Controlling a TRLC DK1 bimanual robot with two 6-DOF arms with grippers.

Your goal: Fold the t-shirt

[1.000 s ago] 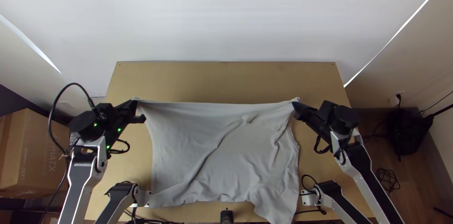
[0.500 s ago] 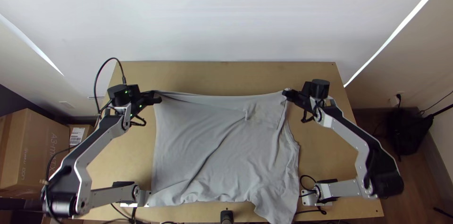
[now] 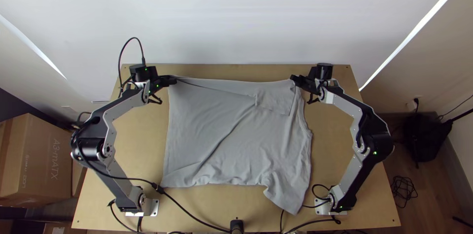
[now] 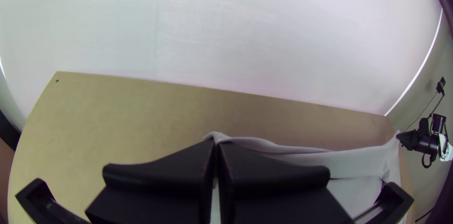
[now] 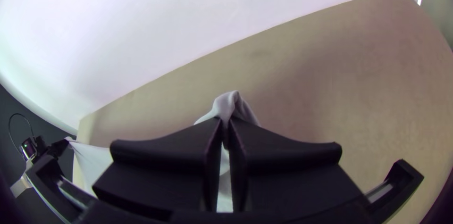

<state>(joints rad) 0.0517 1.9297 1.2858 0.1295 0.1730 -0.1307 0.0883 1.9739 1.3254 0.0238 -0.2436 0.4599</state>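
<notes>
In the top view my left gripper (image 3: pixel 172 80) holds the far left corner of the grey t-shirt (image 3: pixel 221 135), and my right gripper (image 3: pixel 294 79) holds its far right corner. The cloth's far edge is stretched between them; the rest lies fairly flat toward the near side, with a diagonal crease and a small flap trailing at the near right. In the left wrist view the left gripper (image 4: pixel 216 146) is closed on a pinch of the shirt (image 4: pixel 358 162). The right wrist view has the right gripper (image 5: pixel 226 125) closed on a bunched tip of shirt (image 5: pixel 233 103).
The wooden table (image 3: pixel 123 165) shows around the cloth, with a narrow strip beyond its far edge. Black cables (image 3: pixel 192 214) cross the near side by a dark post (image 3: pixel 237 226). A cardboard box (image 3: pixel 34 155) stands left of the table.
Both grippers have moved toward the table's far edge and slightly inward, drawing the shirt along. Its near hem has slid away from the table's near edge, and the diagonal crease has smoothed somewhat.
</notes>
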